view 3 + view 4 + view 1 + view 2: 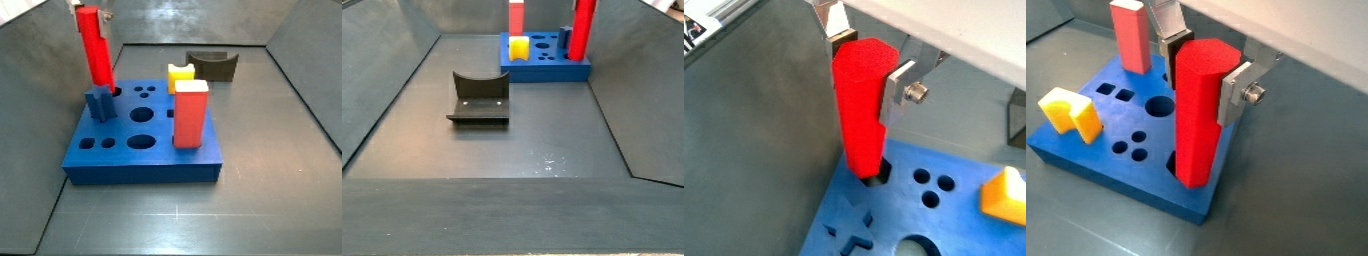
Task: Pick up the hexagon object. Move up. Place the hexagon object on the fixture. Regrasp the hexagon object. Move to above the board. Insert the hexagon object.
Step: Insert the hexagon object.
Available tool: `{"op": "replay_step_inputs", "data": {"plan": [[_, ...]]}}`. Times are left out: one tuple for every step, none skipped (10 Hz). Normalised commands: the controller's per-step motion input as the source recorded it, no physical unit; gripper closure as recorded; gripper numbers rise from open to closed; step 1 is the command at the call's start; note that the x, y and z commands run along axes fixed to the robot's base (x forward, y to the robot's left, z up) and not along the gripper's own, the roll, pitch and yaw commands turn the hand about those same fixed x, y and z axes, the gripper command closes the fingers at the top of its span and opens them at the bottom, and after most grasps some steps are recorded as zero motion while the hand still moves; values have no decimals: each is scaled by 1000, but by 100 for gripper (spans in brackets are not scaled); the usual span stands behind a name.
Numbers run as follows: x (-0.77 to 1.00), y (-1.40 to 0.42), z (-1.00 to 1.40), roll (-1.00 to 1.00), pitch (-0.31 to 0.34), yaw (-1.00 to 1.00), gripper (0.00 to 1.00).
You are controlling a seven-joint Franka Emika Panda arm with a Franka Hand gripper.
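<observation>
Counter [267, 190]: flat dark grey sheet, matte, walled sides.

Board [140, 160]: thick blue square block at the far left in a side view, top cut with round and shaped holes, a short blue peg [100, 103] at its far-left corner. It looks like smooth plastic.

Fixture [478, 97]: dark bracket with a curved notch, empty, well apart from the board. So the fixture stop and regrasp look finished, by my reading.

Red rectangular block [191, 113]: thick, upright in the board. Yellow notched block [1069, 112] sits in the board too.

Hexagon object [1200, 110]: slim red rod, faceted, matte, upright. Its lower end is at a hole near the board's corner [869, 172]; it looks still above the board, not yet entering.

My tool [1205, 62] is above the board's far-left corner, pinching the hexagon object near its top between silver plates [1237, 90].

Status: pick, place, regrasp and move look done. Left to do: push the rod down to full depth, then let go.
</observation>
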Motion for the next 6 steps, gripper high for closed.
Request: {"op": "replay_step_inputs", "data": {"plan": [[437,-29,-383,0,30,-31,100],[414,-9,-389,0,41,-29,100],[337,0,-477,0,0,-17,100],[346,-26,-549,34,0,-23,100],[189,-89,-740,120,0,-51,100],[0,-160,-914,174,-26,-54,100]]}}
